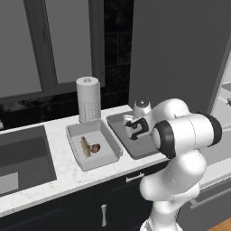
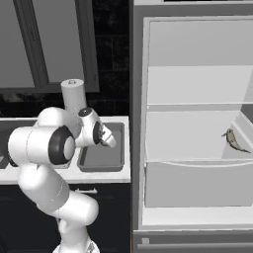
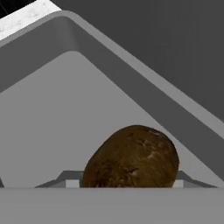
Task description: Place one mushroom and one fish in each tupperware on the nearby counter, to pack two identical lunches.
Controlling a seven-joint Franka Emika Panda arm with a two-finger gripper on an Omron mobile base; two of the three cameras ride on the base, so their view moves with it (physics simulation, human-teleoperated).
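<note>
The tool [image 1: 131, 131] hangs over the right tub [image 1: 118, 122] on the surface [image 1: 58, 173] — pinching a mushroom [image 3: 131, 158]. The left tub [image 1: 115, 149] holds a fish [image 1: 85, 145] and mushroom; another fish [image 2: 234, 141] lies in the fridge [image 2: 197, 89].
</note>
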